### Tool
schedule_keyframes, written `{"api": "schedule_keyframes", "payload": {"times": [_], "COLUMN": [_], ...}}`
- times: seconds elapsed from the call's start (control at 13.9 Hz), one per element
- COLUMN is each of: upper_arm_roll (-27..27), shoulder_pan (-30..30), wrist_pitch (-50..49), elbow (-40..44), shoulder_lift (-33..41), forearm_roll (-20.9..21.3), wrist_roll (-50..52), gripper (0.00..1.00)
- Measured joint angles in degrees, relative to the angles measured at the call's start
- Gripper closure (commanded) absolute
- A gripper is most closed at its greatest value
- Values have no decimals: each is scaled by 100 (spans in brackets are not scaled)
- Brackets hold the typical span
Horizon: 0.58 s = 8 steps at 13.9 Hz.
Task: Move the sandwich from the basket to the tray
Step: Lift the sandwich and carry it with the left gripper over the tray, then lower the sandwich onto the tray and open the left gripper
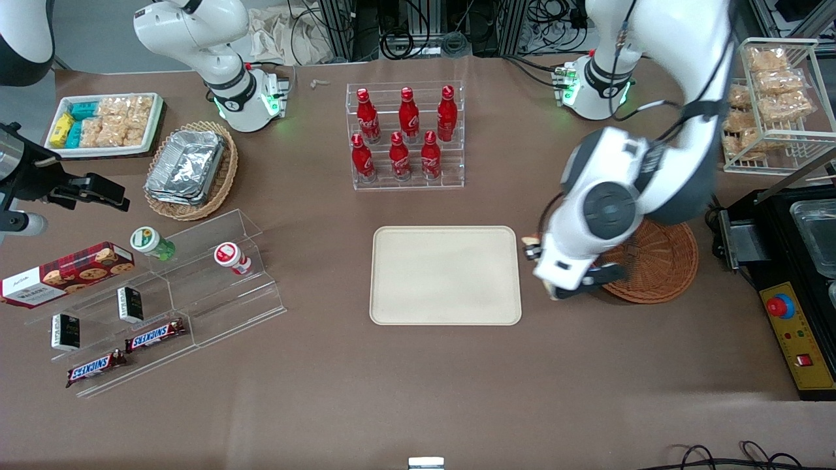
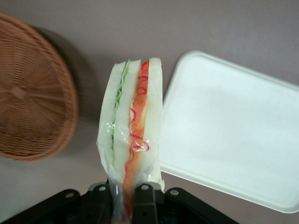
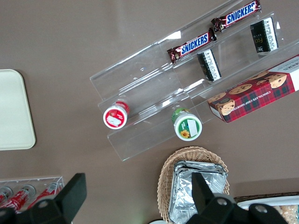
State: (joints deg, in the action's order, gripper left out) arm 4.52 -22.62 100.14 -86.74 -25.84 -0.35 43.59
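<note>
Robotics lab with a mock shop counter. Brown-covered table (image 1: 418, 391), clear acrylic rack of red cola bottles (image 1: 405, 134). Black cable tangle (image 1: 424, 26) near the arm bases.

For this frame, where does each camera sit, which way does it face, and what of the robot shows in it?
Front view: high, facing both arms across the table; tray central, both arms visible.
Left wrist view: on the working arm, looking down; gripper shut on the sandwich between basket and tray.
Right wrist view: on the parked arm, facing down at the snack shelves.
All three share the tray.

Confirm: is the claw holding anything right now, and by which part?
Yes. The claw is shut on the sandwich, pinching one end of the wrapped wedge, between the basket and the tray.
</note>
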Motion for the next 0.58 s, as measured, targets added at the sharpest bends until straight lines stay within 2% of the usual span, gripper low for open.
{"api": "schedule_keyframes", "payload": {"times": [0.58], "upper_arm_roll": [100], "shoulder_pan": [-322], "wrist_pitch": [865], "elbow": [142], "shoulder_lift": [-1129], "forearm_roll": [-8], "wrist_roll": [-46], "gripper": [100]}}
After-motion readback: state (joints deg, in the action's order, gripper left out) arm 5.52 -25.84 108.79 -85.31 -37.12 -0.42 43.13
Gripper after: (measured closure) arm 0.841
